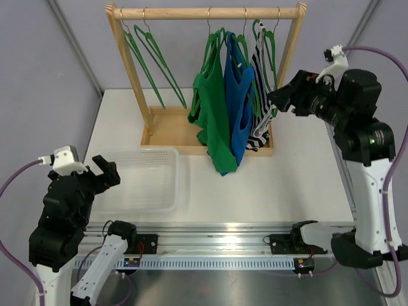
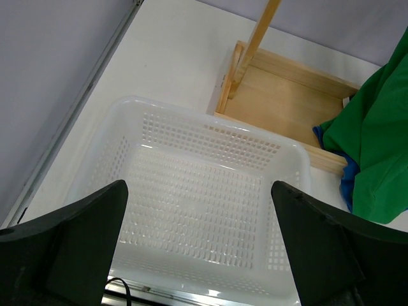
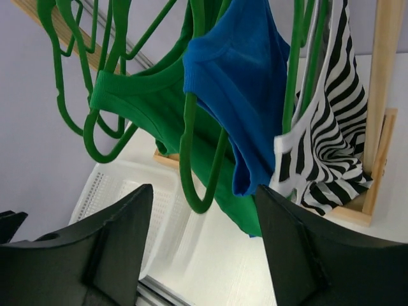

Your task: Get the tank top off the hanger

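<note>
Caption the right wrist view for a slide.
Open right hand before green tank top, blue tank top and striped tank top on green hangers.

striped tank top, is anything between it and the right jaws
Nothing visible does. The right gripper faces the rack with jaws open, and the striped tank top hangs just ahead with only air between. The wooden post stands right of it and the blue tank top left, neither in the path.

Top view, centre: the striped tank top (image 1: 260, 131) is mostly in plain view right of the blue top (image 1: 237, 108). Right wrist view: the hangers (image 3: 189, 146) are cut off at the upper edge, and the basket (image 3: 102, 185) is partly hidden at lower left behind the right gripper (image 3: 203, 191). Left wrist view: the green top (image 2: 376, 127) is cropped at the right edge.
</note>
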